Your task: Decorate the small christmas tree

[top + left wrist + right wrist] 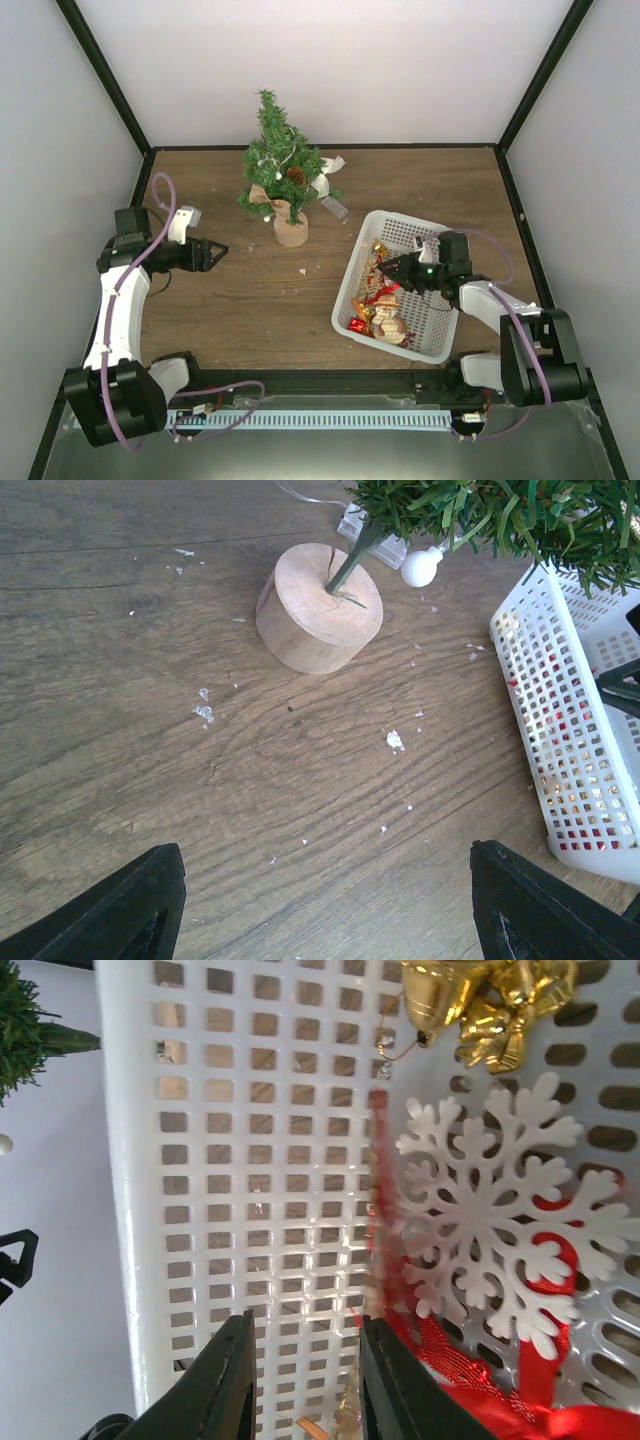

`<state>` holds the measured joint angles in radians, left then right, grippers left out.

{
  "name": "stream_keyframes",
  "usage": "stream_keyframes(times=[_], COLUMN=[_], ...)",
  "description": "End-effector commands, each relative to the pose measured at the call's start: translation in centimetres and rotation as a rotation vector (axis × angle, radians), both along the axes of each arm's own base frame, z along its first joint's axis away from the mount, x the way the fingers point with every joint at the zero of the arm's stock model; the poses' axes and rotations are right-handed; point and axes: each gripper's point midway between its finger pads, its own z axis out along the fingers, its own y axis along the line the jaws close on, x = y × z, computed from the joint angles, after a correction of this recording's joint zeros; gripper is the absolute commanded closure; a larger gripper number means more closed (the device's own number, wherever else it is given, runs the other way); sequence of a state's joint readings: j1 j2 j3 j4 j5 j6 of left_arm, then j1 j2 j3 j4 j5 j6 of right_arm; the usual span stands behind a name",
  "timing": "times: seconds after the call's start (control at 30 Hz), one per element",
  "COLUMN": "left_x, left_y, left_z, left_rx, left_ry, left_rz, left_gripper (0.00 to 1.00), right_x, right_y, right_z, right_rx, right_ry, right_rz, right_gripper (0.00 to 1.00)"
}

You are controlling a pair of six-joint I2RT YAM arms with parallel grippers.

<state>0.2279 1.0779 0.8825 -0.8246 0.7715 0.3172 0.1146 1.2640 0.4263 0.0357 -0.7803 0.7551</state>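
Right gripper (305, 1328) narrowly parted, empty, inside basket (346, 298); ornaments (381, 306) unpicked there; small christmas tree (280, 165) only partly dressed.

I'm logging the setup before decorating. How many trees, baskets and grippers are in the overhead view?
small christmas tree: 1
white basket: 1
grippers (left gripper, right gripper): 2
Total: 4
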Motion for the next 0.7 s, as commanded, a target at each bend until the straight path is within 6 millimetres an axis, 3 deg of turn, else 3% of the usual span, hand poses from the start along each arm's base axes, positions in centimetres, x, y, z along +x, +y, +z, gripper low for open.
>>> stream_keyframes(times=[0.0, 0.23, 0.47, 0.67], left_x=[0.2, 0.1, 0.2, 0.3], left_y=[-0.3, -0.2, -0.2, -0.2], left_z=[0.6, 0.8, 0.6, 0.5], left_rx=[-0.01, -0.007, -0.01, -0.012], left_ry=[-0.016, -0.024, -0.017, -0.006], left_rz=[-0.016, -0.013, -0.013, -0.015], left_gripper=[0.22, 0.22, 0.22, 0.22], right_x=[0.7, 1.5, 2.4, 0.4], right_y=[0.2, -0.2, -4.2, -2.5], right_z=[1.0, -0.7, -1.3, -2.9], right_rx=[0.021, -0.034, -0.326, -0.258], right_ry=[-0.04, 0.011, 0.067, 0.145], right_rz=[0.012, 0.006, -0.103, -0.025], right_gripper=[0.77, 0.77, 0.75, 0.69])
